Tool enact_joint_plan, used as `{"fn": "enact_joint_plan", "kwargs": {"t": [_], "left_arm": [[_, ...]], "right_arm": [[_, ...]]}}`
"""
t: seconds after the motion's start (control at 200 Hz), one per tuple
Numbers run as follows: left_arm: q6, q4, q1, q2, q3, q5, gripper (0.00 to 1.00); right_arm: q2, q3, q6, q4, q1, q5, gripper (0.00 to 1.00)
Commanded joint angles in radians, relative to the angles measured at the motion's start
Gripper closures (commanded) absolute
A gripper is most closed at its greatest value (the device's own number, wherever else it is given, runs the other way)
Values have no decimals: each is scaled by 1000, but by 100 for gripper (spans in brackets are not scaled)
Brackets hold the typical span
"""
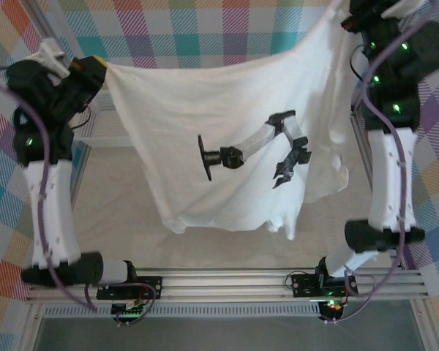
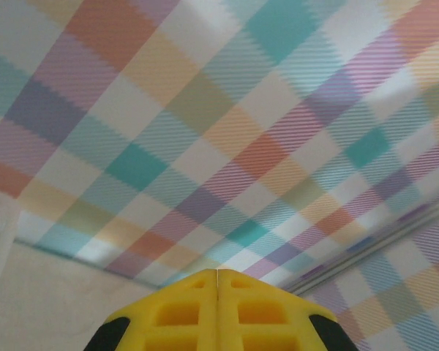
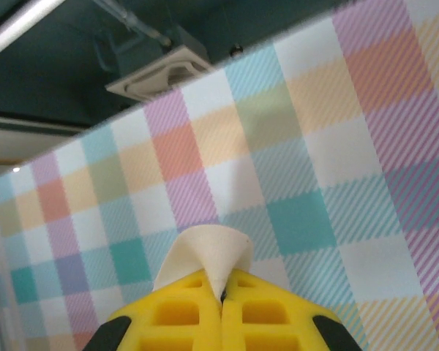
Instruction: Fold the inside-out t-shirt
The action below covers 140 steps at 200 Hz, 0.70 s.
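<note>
The t-shirt (image 1: 175, 124) is held spread in the air between both raised arms, so the spreading step is judged to be in hand; lowering and laying it flat is called for next. The left gripper (image 1: 99, 69), at ten o'clock, and the right gripper (image 1: 349, 22), at one o'clock, are clenched on its upper corners. A fabric tip is seen pinched between the right fingers (image 3: 190, 311).

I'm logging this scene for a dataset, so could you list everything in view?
t-shirt: one, white with a black robot-arm print, hanging spread in the air between the two grippers.
checked backdrop: one, pastel plaid, surrounding the table.
table: one, beige, beneath the t-shirt.
rail: one, silver, at the near edge, carrying the arm bases.
left gripper: one, yellow fingers, shut on the t-shirt's upper left corner.
right gripper: one, yellow fingers, shut on a fold of the t-shirt.
</note>
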Motion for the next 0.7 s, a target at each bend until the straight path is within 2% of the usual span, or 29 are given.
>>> {"fn": "enact_joint_plan", "kwargs": {"t": [0.0, 0.085, 0.16, 0.24, 0.32, 0.4, 0.475, 0.595, 0.695], "left_arm": [[-8, 51, 7, 63, 149, 70, 100], [5, 48, 6, 61, 197, 81, 100], [17, 72, 5, 11, 165, 103, 100], [41, 122, -10, -70, 56, 152, 100], [114, 144, -46, -171, -99, 204, 100], [201, 105, -97, -267, -284, 176, 100], [233, 99, -142, -350, -492, 126, 100], [241, 144, -264, -478, -845, -45, 100], [150, 101, -337, -525, -1047, -187, 100]], "right_arm": [[88, 191, -9, -53, -3, 6, 100], [94, 225, 1, -12, -2, -11, 100], [74, 226, 19, -21, -3, -40, 100], [38, 197, 42, -48, -3, -102, 100], [-34, 80, 58, -37, -3, -199, 100], [-140, -148, 78, 33, -2, -305, 100], [-267, -465, 104, 155, -2, -351, 100], [-480, -1016, 151, 313, -3, -285, 100], [-647, -1368, 114, 258, -3, -184, 100]]}}
